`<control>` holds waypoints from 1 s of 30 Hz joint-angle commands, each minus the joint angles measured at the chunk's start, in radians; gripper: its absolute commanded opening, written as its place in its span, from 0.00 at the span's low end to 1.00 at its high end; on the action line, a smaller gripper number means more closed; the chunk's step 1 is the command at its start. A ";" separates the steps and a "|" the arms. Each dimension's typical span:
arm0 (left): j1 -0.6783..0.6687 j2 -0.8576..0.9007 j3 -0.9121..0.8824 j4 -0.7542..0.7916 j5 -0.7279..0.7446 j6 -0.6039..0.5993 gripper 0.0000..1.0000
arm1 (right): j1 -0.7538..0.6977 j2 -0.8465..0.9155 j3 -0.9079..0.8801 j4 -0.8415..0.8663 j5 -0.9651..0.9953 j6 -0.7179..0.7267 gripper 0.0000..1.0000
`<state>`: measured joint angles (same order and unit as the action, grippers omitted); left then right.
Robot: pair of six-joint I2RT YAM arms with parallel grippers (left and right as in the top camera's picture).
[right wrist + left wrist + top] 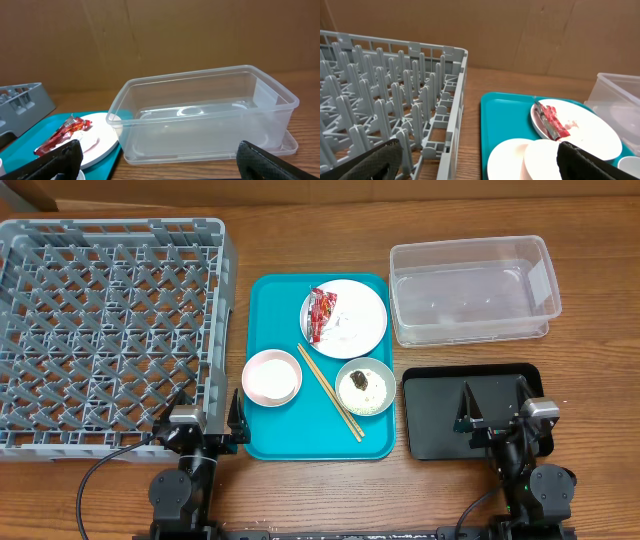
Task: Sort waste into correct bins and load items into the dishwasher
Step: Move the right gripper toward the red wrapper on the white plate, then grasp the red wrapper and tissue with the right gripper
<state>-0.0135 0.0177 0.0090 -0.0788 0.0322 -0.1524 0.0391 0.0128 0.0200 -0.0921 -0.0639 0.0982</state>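
A red-and-white snack wrapper (321,313) lies on the left side of a white plate (355,318) at the back of a teal tray (280,435). It also shows in the left wrist view (554,121) and right wrist view (62,134). A pale pink bowl (271,376) sits front left on the tray. A white bowl (365,387) holds rice and a dark brown lump. Wooden chopsticks (330,392) lie between the bowls. The grey dish rack (105,330) stands left. The clear tub (470,288) and black tray (440,420) stand right. My left gripper (210,420) and right gripper (497,412) are open and empty.
The teal tray sits between the rack and the bins. A brown cardboard wall (520,30) runs along the back of the wooden table (300,240). The right gripper's fingers hover over the black tray. The left gripper's fingers straddle the rack's front right corner.
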 commanded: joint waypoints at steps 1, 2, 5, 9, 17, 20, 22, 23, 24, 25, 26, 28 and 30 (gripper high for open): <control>-0.005 0.005 0.075 -0.083 -0.007 -0.058 1.00 | -0.001 0.011 0.071 -0.042 -0.005 0.026 1.00; -0.005 0.010 0.101 -0.109 -0.008 -0.058 1.00 | -0.001 0.021 0.089 -0.050 -0.005 0.028 1.00; -0.005 0.119 0.280 -0.271 -0.030 -0.058 1.00 | -0.001 0.168 0.247 -0.124 -0.008 0.033 1.00; -0.005 0.325 0.444 -0.429 -0.031 -0.058 1.00 | -0.001 0.457 0.486 -0.240 -0.062 0.032 1.00; 0.019 0.819 0.892 -0.858 -0.065 -0.054 1.00 | 0.000 1.176 1.270 -0.873 -0.095 0.029 1.00; 0.046 0.895 0.956 -0.931 -0.048 -0.053 1.00 | 0.000 1.299 1.410 -0.932 -0.170 0.036 1.00; 0.064 0.946 0.993 -0.961 -0.027 -0.054 1.00 | 0.001 1.349 1.455 -0.871 -0.357 0.032 1.00; 0.066 0.957 0.999 -0.965 -0.027 -0.054 1.00 | 0.007 1.355 1.455 -0.834 -0.383 0.032 1.00; 0.066 0.970 1.001 -0.964 -0.028 -0.054 1.00 | 0.047 1.371 1.455 -0.760 -0.371 0.032 0.97; 0.066 0.972 1.001 -0.963 -0.028 -0.054 1.00 | 0.077 1.382 1.455 -0.726 -0.350 0.032 0.97; 0.066 0.972 1.001 -0.961 -0.028 -0.054 1.00 | 0.111 1.391 1.455 -0.701 -0.323 0.032 0.97; 0.066 0.972 1.001 -0.957 -0.029 -0.054 1.00 | 0.231 1.434 1.455 -0.646 -0.169 0.032 0.97; 0.066 0.972 1.001 -0.956 -0.029 -0.054 1.00 | 0.330 1.495 1.455 -0.600 -0.066 0.032 0.97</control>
<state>0.0479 0.9897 0.9829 -1.0397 -0.0078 -0.2039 0.2661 1.4429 1.4479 -0.7212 -0.2771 0.1303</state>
